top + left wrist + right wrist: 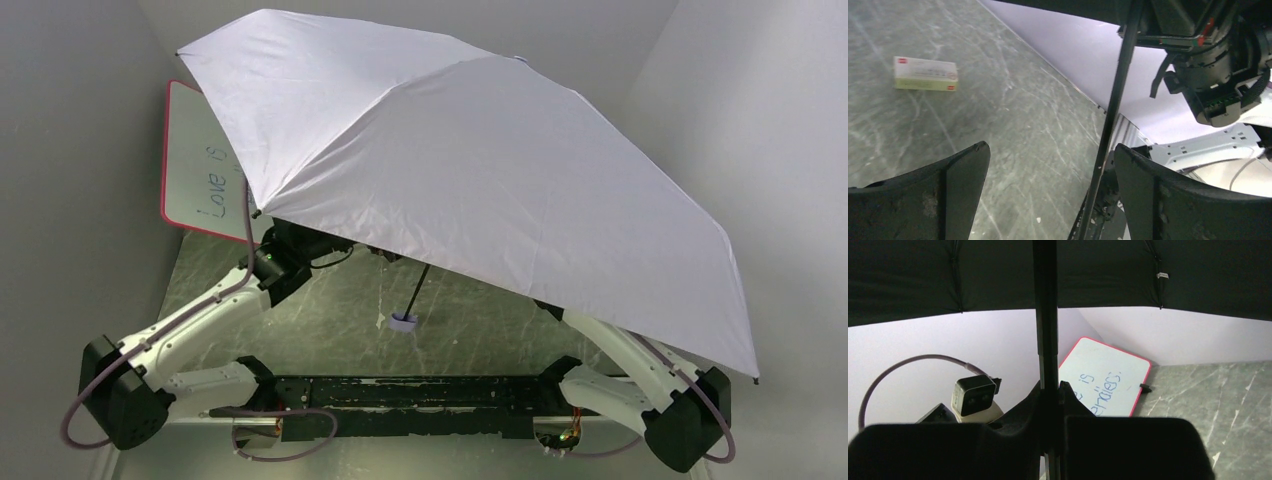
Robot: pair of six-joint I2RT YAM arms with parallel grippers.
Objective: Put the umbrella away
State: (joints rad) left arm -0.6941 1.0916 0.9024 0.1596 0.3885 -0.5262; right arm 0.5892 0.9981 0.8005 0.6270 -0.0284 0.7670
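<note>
Canopy fully spread: the umbrella (480, 170) hangs open above both arms, its black shaft (1045, 340) clamped between the fingers of the right pincer (1050, 390). The left pincer (1050, 147) stands wide apart, with the shaft running through its gap close to one finger. I'd say it should centre on the shaft before closing, so the grip doesn't skew. Ahead of the left pincer lies a small box (925, 73), and ahead of the right a red-framed whiteboard (1103, 380). The walls (60, 150) crowd the canopy's edge.
</note>
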